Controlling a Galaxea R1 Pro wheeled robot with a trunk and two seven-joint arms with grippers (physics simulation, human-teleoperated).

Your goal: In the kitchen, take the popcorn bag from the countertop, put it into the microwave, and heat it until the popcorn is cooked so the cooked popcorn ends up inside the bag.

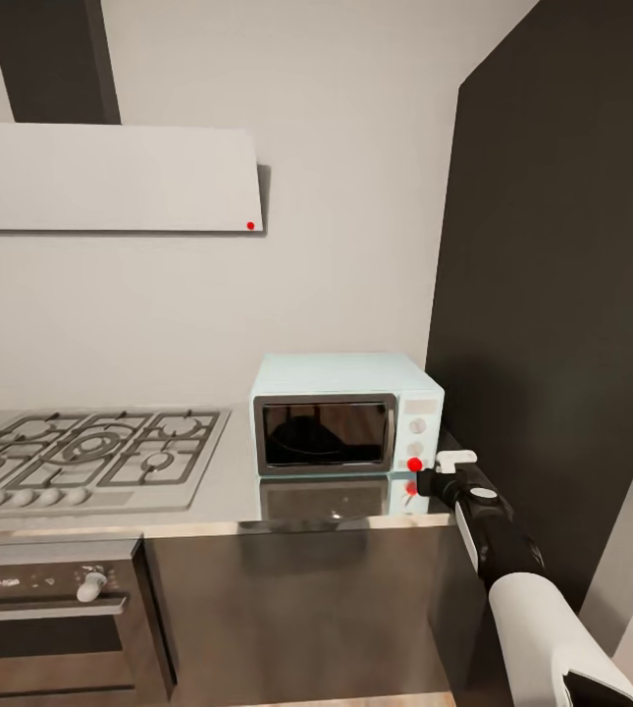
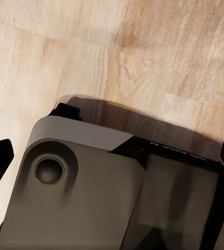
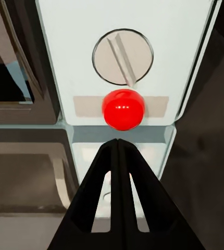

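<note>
**Operator:** Which step are you on?

**Guide:** You are at the heating step, by my reading. The microwave [image 1: 345,414] stands on the counter [image 1: 228,496] near its right end, against the wall, with its door closed. Through the dark glass you see only a dim shape; you cannot confirm that it is the popcorn bag. Your right hand [image 3: 118,141] has its fingers pressed together into one point, and it holds nothing. In the right wrist view that point sits just under the red button [image 3: 123,109], below the lower knob [image 3: 123,57]. Whether it touches the button cannot be told.

**Operator:** What does the next move call for?

**Guide:** Advance the closed tip straight onto the red button. Keep it centred, as the knob lies just above it.

**Operator:** And the left hand?

**Guide:** The left hand [image 2: 112,156] shows dark fingertips at each side of the left wrist view, spread wide apart, over the robot's base and the wood floor [image 2: 143,47].

**Operator:** Any labels?

**Guide:** No brand or writing is legible on the panel.
</note>
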